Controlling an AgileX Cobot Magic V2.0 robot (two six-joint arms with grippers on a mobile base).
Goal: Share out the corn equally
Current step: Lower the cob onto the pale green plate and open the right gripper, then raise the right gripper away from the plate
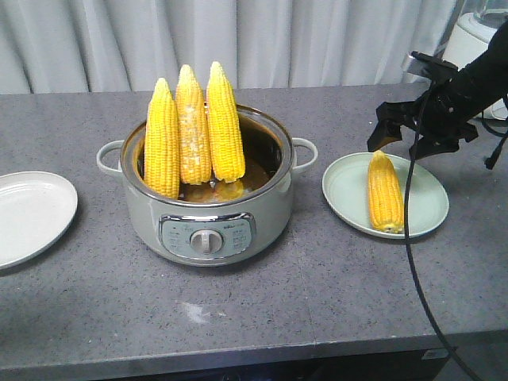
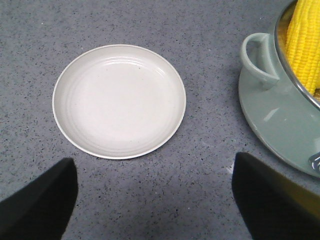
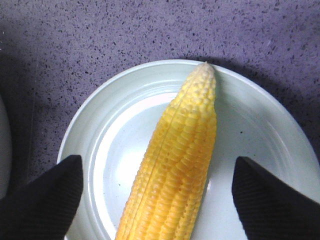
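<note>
Nearest on the grey bench: dial-fronted pot, three corn cobs standing upright inside, tips up. Leftward: white plate beneath left hand, spread wide, gripping nothing. Rightward: green plate carrying a fourth cob lying flat. Above its far rim: right hand, likewise spread, unladen.

**A:** Front camera position?
**B:** Raised before the bench, facing the curtain, tilted down, at mid range. Pot at centre, white plate at the left edge, green plate at right.
**A:** Left wrist camera?
**B:** Close, looking nearly straight down on the white plate. The pot's handle enters at upper right. The front view shares both.
**A:** Right wrist camera?
**B:** Closest, straight down on the green plate and corn cob, both also in the front view.
</note>
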